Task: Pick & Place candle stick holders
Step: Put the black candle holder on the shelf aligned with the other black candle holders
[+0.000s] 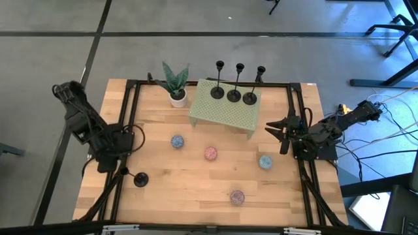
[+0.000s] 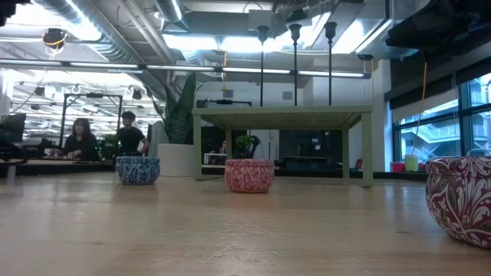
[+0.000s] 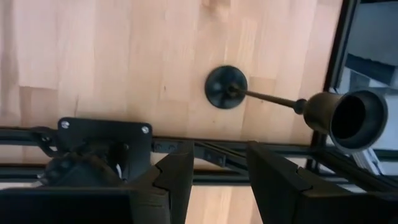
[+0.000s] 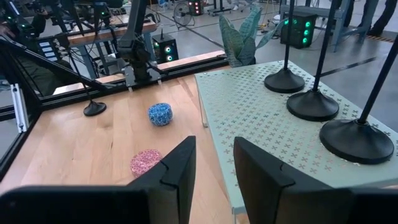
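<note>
Three black candle stick holders (image 1: 234, 96) stand by their disc bases on a green perforated stand (image 1: 225, 114) at the table's far side. Another candle stick holder (image 1: 140, 179) stands upright on the wood near the left front; its disc base (image 3: 225, 87) and cup top (image 3: 351, 118) show in the left wrist view. My left gripper (image 3: 217, 155) hangs open above the left frame rail, just left of that holder, pointing steeply down. My right gripper (image 4: 214, 168) is open at the table's right side (image 1: 277, 130), level, facing the stand, nothing between its fingers.
Patterned round tins lie on the wood: blue (image 1: 177, 141), pink (image 1: 210, 153), light blue (image 1: 264, 161) and purple (image 1: 236, 196). A potted plant (image 1: 176, 85) stands left of the stand. Black frame rails (image 1: 124, 124) run along the table's sides.
</note>
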### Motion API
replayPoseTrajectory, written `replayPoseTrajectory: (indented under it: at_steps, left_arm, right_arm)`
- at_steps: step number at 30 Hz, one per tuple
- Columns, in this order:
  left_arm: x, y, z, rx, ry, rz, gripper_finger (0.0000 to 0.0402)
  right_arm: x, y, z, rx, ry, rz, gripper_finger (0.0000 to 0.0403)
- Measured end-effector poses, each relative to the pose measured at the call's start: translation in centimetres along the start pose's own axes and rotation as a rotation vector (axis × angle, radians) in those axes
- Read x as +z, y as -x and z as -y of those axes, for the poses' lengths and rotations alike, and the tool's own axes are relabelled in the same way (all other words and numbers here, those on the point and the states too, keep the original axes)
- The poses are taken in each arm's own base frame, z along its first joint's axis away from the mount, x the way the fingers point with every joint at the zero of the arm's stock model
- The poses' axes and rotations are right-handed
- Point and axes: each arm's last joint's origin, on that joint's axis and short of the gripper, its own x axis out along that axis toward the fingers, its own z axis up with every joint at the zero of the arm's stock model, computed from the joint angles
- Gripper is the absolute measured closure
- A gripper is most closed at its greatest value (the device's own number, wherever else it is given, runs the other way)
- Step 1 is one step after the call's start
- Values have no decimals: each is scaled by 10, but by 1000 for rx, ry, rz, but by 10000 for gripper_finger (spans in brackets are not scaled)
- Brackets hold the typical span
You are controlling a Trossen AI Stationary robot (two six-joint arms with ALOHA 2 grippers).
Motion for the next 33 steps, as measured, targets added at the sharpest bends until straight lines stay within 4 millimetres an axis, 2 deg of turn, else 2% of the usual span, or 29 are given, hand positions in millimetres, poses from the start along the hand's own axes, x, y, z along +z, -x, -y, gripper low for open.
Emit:
replayPoseTrajectory:
  at_steps: [5, 11, 15, 23, 33]
  left_arm:
    - [-4, -3, 5, 16, -21, 13, 259]
    - [-13, -30, 13, -39, -66, -66, 259]
    - [-12, -41, 20, -76, -134, -14, 259]
    - [-19, -64, 27, -103, -141, -15, 259]
    - [-23, -70, 33, -94, -177, 155, 259]
  right_arm:
    - [0, 0, 0, 0, 0, 0, 290]
    - [0, 0, 0, 0, 0, 0, 290]
    - [0, 0, 0, 0, 0, 0, 290]
    - [1, 0, 0, 2, 50, 7, 290]
    - [10, 0, -3, 18, 150, 87, 290]
